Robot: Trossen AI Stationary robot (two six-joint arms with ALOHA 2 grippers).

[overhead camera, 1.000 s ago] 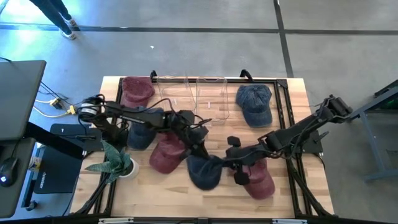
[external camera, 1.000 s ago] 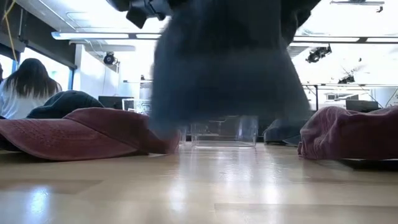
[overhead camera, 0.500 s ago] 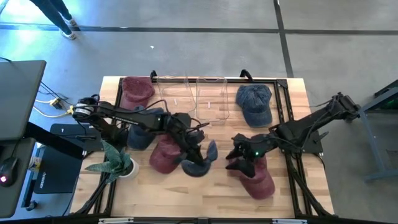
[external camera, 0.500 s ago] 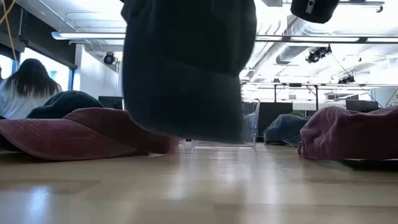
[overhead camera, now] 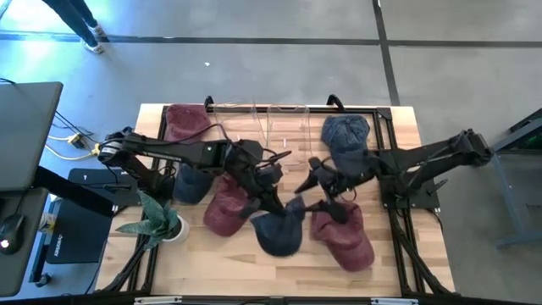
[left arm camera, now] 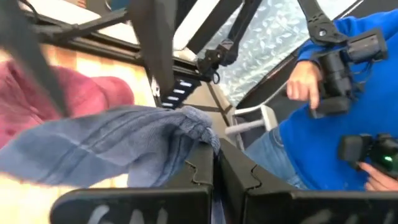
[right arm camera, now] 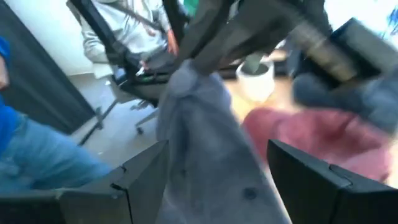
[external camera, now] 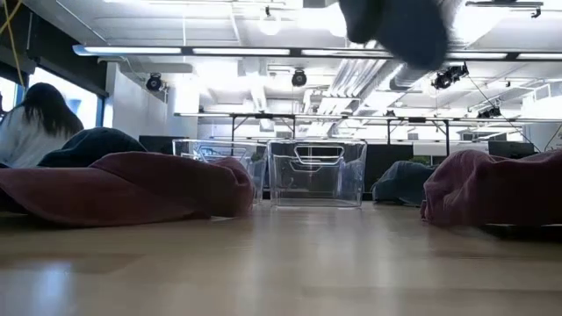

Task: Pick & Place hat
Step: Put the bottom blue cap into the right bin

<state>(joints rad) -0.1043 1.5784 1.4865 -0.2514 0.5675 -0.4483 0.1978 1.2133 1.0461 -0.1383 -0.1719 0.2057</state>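
Note:
A blue hat (overhead camera: 279,229) hangs in the air over the table's near middle, with my left gripper (overhead camera: 269,202) shut on it. In the low view the blue hat (external camera: 404,31) shows only at the top, well above the wood. My right gripper (overhead camera: 324,188) stands open just to the hat's right and touches nothing. In the right wrist view its two fingers (right arm camera: 143,180) frame the hanging blue hat (right arm camera: 205,143) from some way off. A maroon hat (overhead camera: 343,237) lies under the right gripper. My left gripper pinches a bunched fold of the blue hat's cloth (left arm camera: 202,134) between its two shut fingers (left arm camera: 214,180). The fingers come from above, slanting down toward the table's right. The hat hangs slack below them, clear of the table.
Other hats lie about: maroon (overhead camera: 188,125) far left, blue (overhead camera: 347,140) far right, dark blue (overhead camera: 190,182) and maroon (overhead camera: 227,207) at left. Two clear bins (overhead camera: 262,131) stand at the far edge, a potted plant (overhead camera: 161,220) near left. People stand beyond the table.
My right gripper has opened, let go of the blue hat and drawn back toward the table's right and far side. My left gripper has kept its hold and lifted the hat, which now hangs higher above the table than before.

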